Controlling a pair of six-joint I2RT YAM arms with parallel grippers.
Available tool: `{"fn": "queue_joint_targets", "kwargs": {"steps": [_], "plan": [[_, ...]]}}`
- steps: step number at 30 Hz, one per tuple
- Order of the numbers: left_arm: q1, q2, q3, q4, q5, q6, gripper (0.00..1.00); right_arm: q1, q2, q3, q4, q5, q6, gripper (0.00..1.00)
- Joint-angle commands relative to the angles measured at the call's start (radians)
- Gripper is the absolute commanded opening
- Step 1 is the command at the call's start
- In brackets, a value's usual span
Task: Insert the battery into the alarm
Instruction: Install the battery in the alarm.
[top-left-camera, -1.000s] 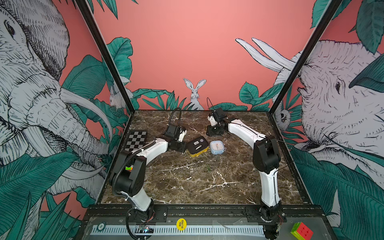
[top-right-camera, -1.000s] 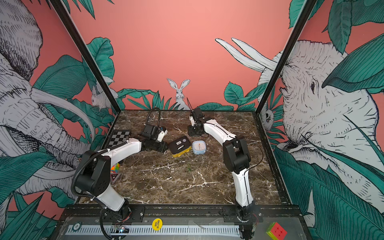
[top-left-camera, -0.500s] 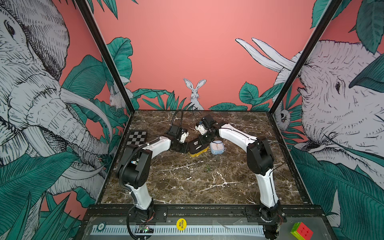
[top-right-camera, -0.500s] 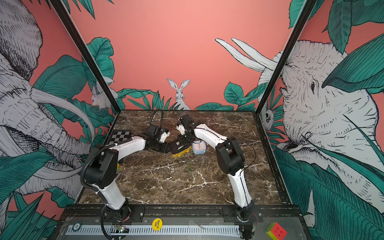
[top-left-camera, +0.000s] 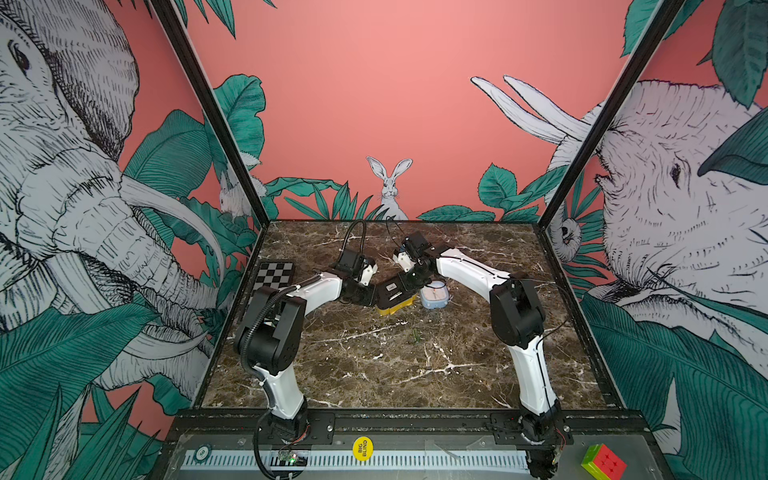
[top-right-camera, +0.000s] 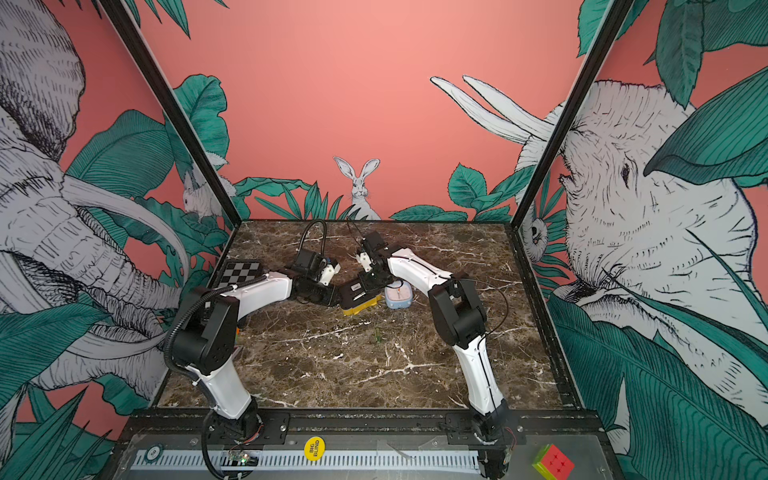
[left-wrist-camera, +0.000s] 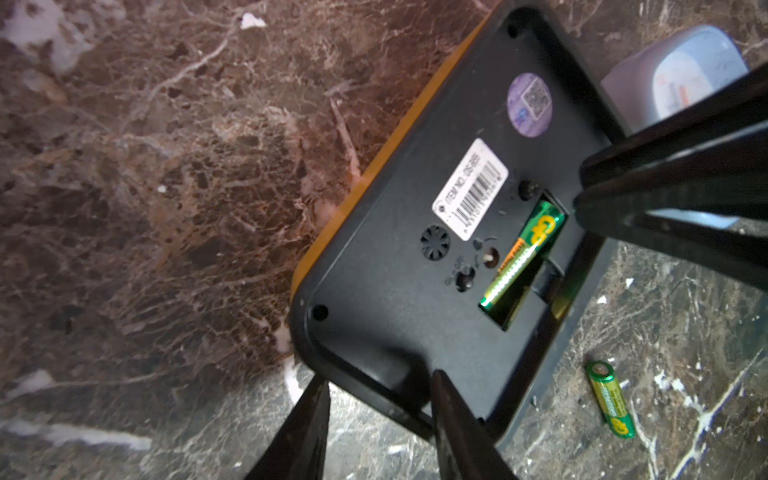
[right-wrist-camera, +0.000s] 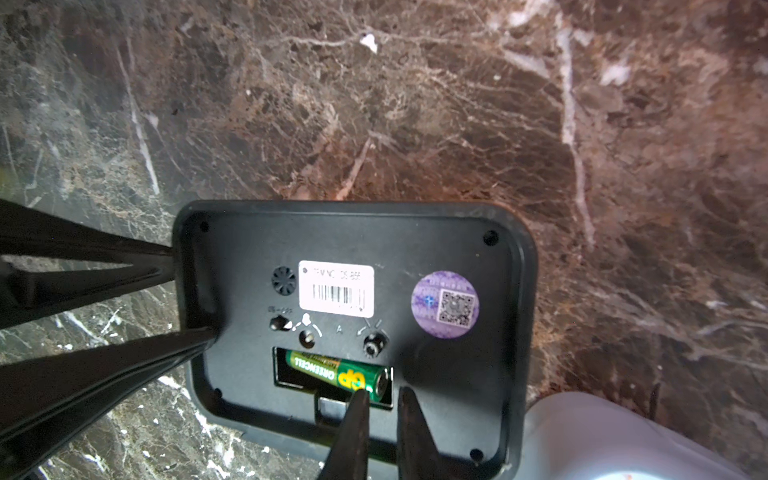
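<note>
1. Two arm bases sit on the black front rail (top-left-camera: 415, 422), nearest us; a colour cube (top-left-camera: 604, 464) rests outside it.
2. Past the rail, bare brown marble tabletop (top-left-camera: 374, 365) runs between the arms, marked by one green speck (top-left-camera: 415, 335) too small to name.
3. Mid-table the alarm (top-left-camera: 390, 293) lies back-up. The left gripper (left-wrist-camera: 379, 376) meets its short end, jaws partly apart, one tip in the back's recess, one at the outer rim. We cannot tell whether it pinches.
4. The battery (right-wrist-camera: 338, 372) lies slightly askew in the alarm's open compartment. The right gripper (right-wrist-camera: 383, 390), jaws almost together, rests one tip on its end.
5. A second battery (left-wrist-camera: 610, 399) lies on the marble just beside the alarm; a pale blue timer (top-left-camera: 434, 296) sits by its other short end.
6. Farther left, a checkerboard (top-left-camera: 275, 274) lies by the side wall; black posts (top-left-camera: 208, 112) and mural walls (top-left-camera: 374, 104) close three sides.
</note>
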Motion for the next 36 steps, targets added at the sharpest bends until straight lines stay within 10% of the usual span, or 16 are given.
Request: {"fn": "queue_joint_targets", "kwargs": {"steps": [1,36], "plan": [[0.005,0.015,-0.007,-0.042,-0.021,0.009,0.41,-0.002,0.023,0.028,-0.022,0.0,-0.001,0.14],[0.005,0.036,-0.033,0.01,0.002,-0.035,0.37,0.07,0.173,0.166,-0.216,-0.116,-0.004,0.0]]}}
